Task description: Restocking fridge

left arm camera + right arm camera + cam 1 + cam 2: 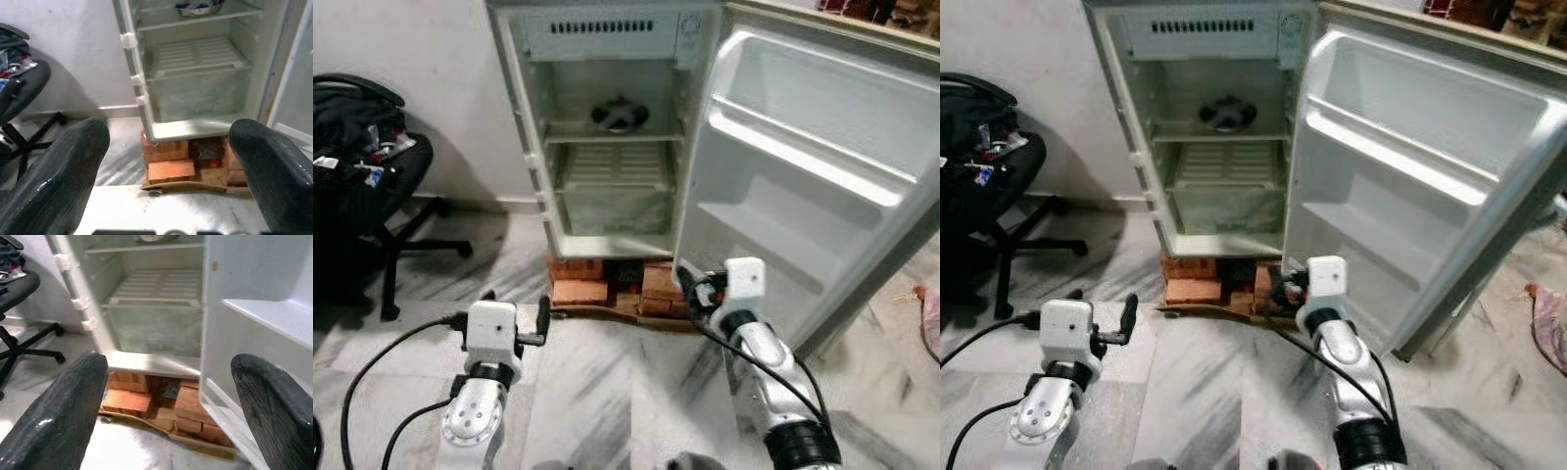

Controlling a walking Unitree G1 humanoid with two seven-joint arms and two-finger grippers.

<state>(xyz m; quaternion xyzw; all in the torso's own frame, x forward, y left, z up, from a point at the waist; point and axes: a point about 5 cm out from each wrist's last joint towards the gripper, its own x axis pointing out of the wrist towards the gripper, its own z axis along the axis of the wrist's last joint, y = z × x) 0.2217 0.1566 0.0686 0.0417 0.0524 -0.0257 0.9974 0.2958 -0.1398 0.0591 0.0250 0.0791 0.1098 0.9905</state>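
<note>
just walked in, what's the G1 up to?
It stands facing a small white fridge raised on red bricks, its door swung wide open. Both the left gripper and the right gripper are open and empty. A round metal bowl sits on the upper shelf; the door racks look bare.

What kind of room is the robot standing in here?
Probably a room in a home, perhaps a makeshift kitchen corner. A small fridge stands open on stacked bricks against a plain wall, with a bowl on its upper shelf. A black office chair piled with belongings sits beside it on a marble floor.
</note>
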